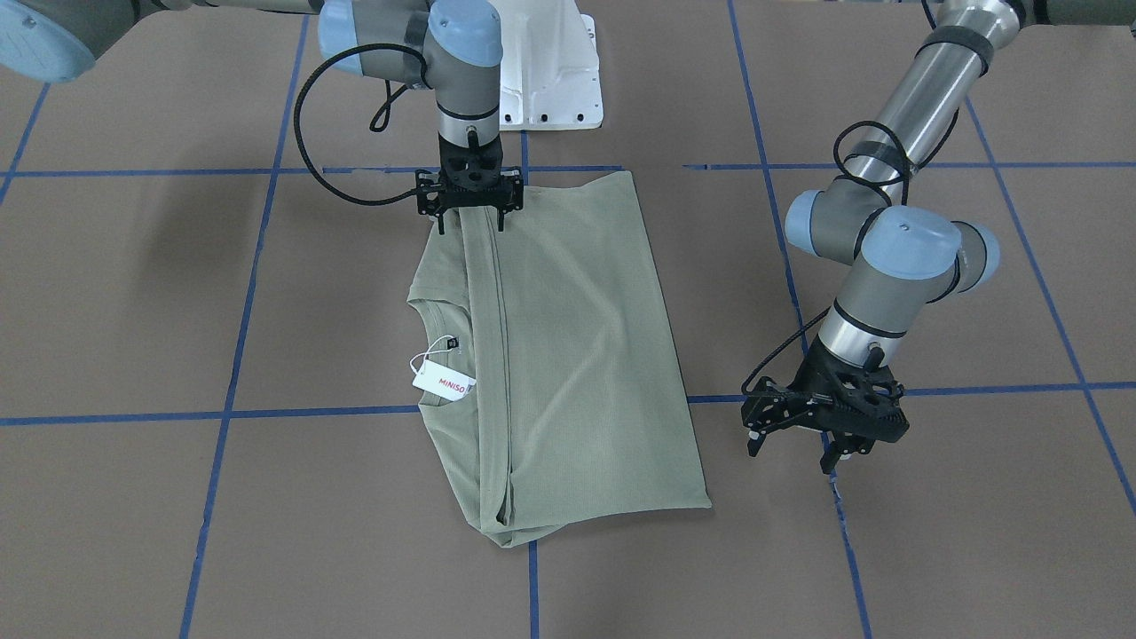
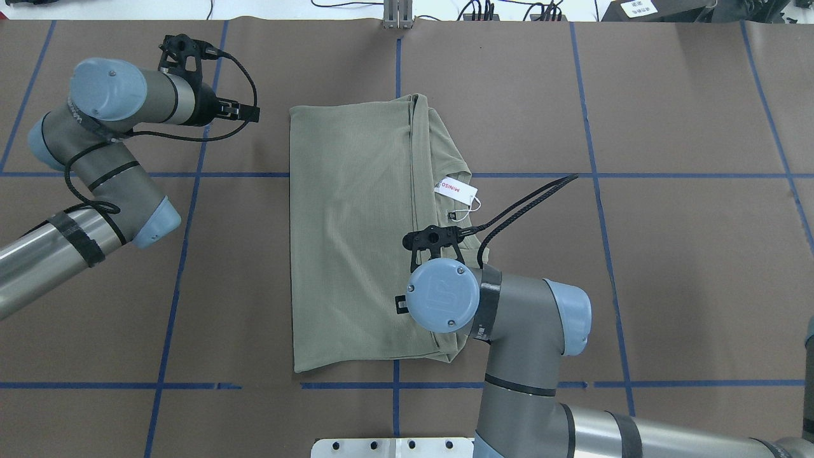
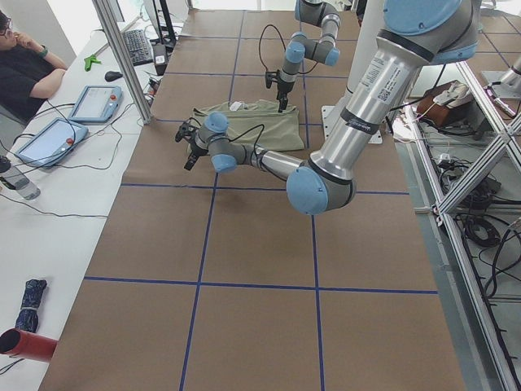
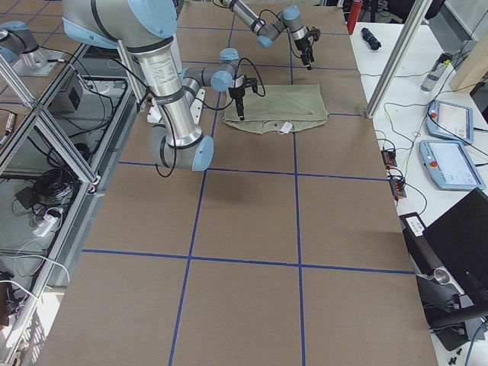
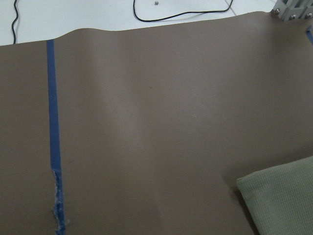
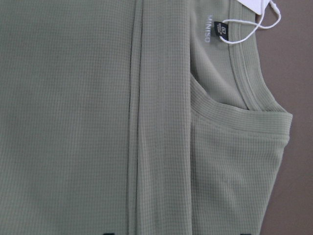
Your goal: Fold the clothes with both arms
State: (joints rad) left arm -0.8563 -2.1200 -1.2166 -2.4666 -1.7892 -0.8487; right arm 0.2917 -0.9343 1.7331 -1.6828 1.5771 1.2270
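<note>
The sage-green shirt (image 1: pixel 577 355) lies flat on the brown table, folded lengthwise into a long rectangle (image 2: pixel 350 242). Its neckline and white MINISO hang tag (image 1: pixel 441 380) stick out on one long side (image 2: pixel 456 188). My right gripper (image 1: pixel 470 220) points straight down over the shirt's end nearest the robot base. It is open, its fingers straddling the folded edge. The right wrist view shows that fold and the collar (image 6: pixel 234 98) close below. My left gripper (image 1: pixel 794 448) hangs open and empty over bare table beside the shirt's far end. The left wrist view catches only a shirt corner (image 5: pixel 283 200).
Blue tape lines (image 1: pixel 222 413) grid the table. The white pedestal base (image 1: pixel 550 80) sits at the robot's edge. An aluminium post (image 2: pixel 397 16) and cables line the far edge. A seated person (image 3: pixel 24 65) and teach pendants (image 3: pixel 94 102) are at a side table.
</note>
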